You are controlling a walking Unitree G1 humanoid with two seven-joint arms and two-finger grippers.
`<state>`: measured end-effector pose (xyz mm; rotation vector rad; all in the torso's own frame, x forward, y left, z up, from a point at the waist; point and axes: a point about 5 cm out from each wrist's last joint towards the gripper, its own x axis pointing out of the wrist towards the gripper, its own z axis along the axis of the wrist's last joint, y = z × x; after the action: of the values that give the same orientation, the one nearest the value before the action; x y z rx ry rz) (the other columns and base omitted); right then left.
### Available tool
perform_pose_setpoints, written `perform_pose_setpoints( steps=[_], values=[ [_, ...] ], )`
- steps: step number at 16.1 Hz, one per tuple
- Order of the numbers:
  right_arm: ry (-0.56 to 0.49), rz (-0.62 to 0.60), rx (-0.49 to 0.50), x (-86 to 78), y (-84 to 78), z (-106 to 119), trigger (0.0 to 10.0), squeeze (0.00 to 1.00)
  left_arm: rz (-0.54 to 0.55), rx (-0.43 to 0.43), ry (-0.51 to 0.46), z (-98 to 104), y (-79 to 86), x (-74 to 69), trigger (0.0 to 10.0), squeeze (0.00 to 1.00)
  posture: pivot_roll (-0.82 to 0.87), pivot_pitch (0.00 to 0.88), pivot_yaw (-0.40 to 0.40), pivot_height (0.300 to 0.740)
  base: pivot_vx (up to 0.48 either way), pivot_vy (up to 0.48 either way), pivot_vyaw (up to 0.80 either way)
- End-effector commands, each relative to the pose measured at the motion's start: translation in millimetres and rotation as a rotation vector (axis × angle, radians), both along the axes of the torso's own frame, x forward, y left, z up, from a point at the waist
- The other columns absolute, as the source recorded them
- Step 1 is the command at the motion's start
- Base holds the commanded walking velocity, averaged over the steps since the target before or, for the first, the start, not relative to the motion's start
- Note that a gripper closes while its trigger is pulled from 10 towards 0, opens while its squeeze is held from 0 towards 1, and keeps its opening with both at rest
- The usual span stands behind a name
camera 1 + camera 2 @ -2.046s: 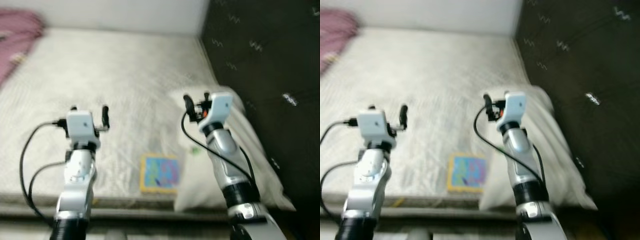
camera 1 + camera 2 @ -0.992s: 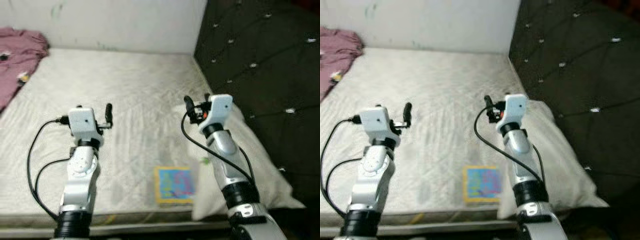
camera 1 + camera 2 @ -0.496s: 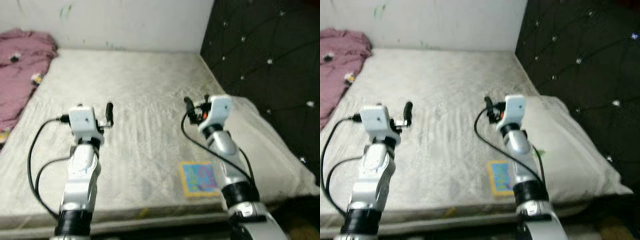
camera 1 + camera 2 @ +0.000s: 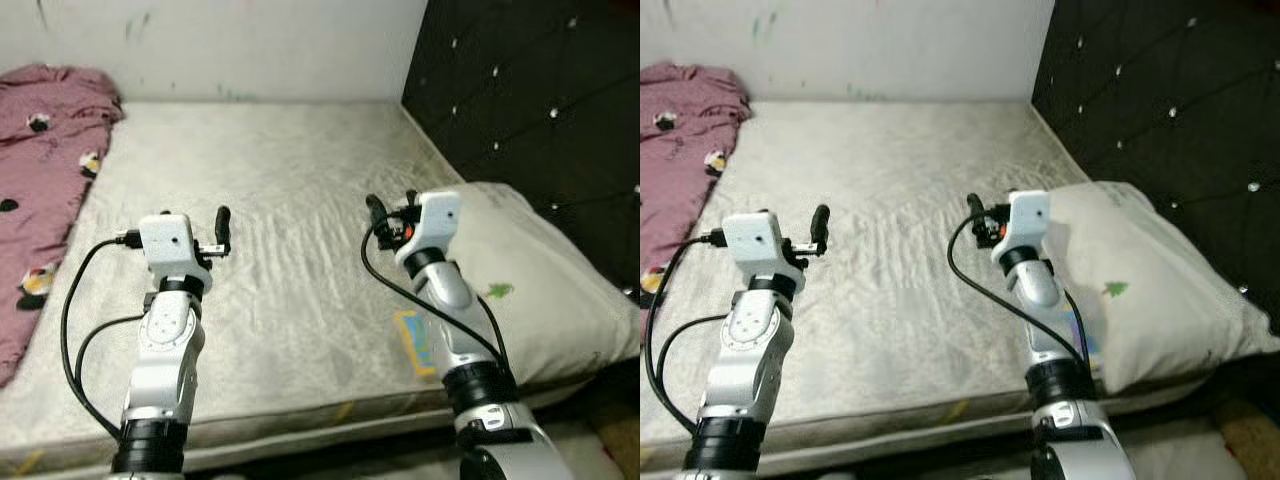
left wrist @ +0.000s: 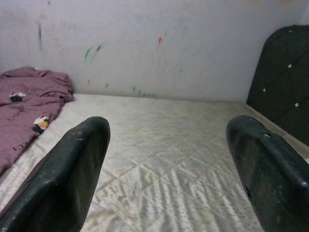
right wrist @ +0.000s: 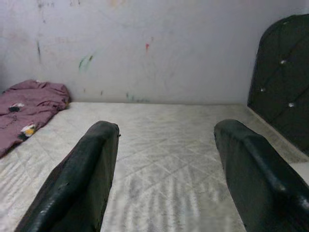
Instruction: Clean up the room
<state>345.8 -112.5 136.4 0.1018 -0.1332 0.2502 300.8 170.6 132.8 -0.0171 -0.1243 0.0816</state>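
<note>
A bare quilted mattress (image 4: pixel 280 190) lies before me. A pink blanket (image 4: pixel 40 190) with small animal prints is heaped along its left side. On the right lies a white pillow (image 4: pixel 545 285) with a small green mark. A colourful book (image 4: pixel 412 342) rests near the mattress's front edge, partly hidden behind my right arm. Both arms are raised over the mattress. My left gripper (image 4: pixel 193 216) is open and holds nothing. My right gripper (image 4: pixel 391 207) is open too, just left of the pillow, with nothing between its fingers (image 6: pixel 87 179).
A black tufted headboard (image 4: pixel 530 90) stands along the right side. A white wall (image 4: pixel 230 45) with small paint marks closes the far end. The mattress's front edge (image 4: pixel 300 420) runs just below my arms, and the middle of the mattress is bare.
The camera has swung to the left: pillow and book now sit further right in the picture, and more of the pink blanket shows. Both grippers keep their raised, open pose.
</note>
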Motion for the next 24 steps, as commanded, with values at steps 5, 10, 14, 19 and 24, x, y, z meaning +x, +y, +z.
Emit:
perform_pose_setpoints(
  steps=[5, 10, 14, 19, 24],
  values=[
    [-0.029, 0.031, -0.006, 2.5, 7.5, 8.3, 10.0, 0.0, -0.004, -0.002, 0.003, 1.9, 1.3, 1.1, 10.0, 0.0, 0.01, 0.0, -0.055, 0.74, 0.0, 0.48, 0.0],
    [-0.042, 0.043, -0.022, 2.3, 11.0, 9.5, 10.0, 0.0, -0.003, -0.001, 0.004, 2.7, 2.1, 2.0, 10.0, 0.0, 0.01, 0.0, -0.052, 0.74, 0.0, 0.48, 0.25],
    [-0.04, 0.033, -0.022, 3.6, 10.6, 9.9, 10.0, 0.0, 0.003, -0.006, 0.003, 3.4, 2.5, 2.6, 10.0, 0.0, 0.01, 0.0, -0.05, 0.74, 0.0, 0.48, 0.16],
    [-0.037, 0.031, -0.02, 4.2, 10.8, 9.7, 10.0, 0.0, 0.005, -0.008, -0.001, 4.2, 2.6, 2.8, 10.0, 0.0, 0.01, 0.0, -0.052, 0.74, 0.0, 0.48, 0.0],
    [-0.029, 0.022, -0.01, 5.3, 9.7, 9.1, 10.0, 0.0, 0.007, -0.011, -0.002, 4.5, 2.2, 2.8, 10.0, 0.0, 0.01, 0.0, -0.053, 0.74, 0.0, 0.48, 0.0]
  ],
)
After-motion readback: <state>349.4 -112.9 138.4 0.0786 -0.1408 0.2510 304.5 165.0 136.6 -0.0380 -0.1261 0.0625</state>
